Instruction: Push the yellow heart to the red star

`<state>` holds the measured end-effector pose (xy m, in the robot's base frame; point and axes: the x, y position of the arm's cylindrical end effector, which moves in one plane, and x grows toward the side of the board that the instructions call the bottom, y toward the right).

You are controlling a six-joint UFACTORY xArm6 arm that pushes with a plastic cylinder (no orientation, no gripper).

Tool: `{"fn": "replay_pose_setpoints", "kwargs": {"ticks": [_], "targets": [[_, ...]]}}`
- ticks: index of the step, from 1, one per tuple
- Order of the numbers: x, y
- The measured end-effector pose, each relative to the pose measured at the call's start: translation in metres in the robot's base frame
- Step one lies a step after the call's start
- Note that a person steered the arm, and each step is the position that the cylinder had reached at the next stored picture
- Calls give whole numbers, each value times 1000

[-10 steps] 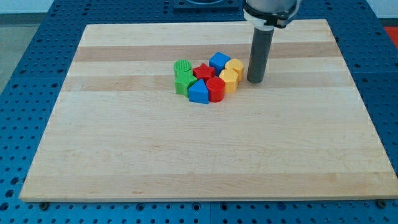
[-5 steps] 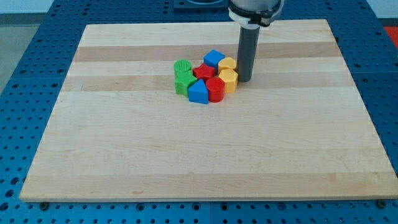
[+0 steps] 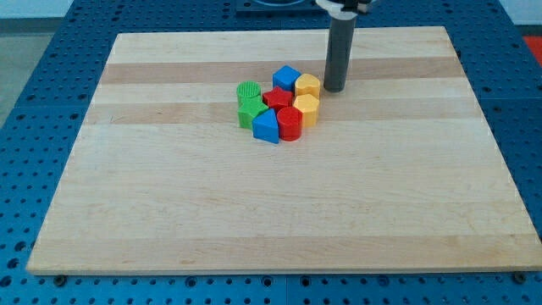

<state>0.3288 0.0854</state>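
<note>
Tip (image 3: 334,88) just right of the yellow heart (image 3: 307,85), upper centre of frame; no pincer on this rod.
Heart looks light, rigid, slick on the surface (image 3: 169,212); push its right flank toward the red star (image 3: 277,97), close by.

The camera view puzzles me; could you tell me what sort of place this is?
Probably a robotics lab bench: a wooden board lies on a blue perforated table, with small coloured blocks clustered beside my tip.
</note>
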Motion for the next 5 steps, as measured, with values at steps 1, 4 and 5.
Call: {"fn": "replay_pose_setpoints", "kwargs": {"ticks": [1, 4, 5], "targets": [[-11, 9], [3, -9], [3, -21]]}}
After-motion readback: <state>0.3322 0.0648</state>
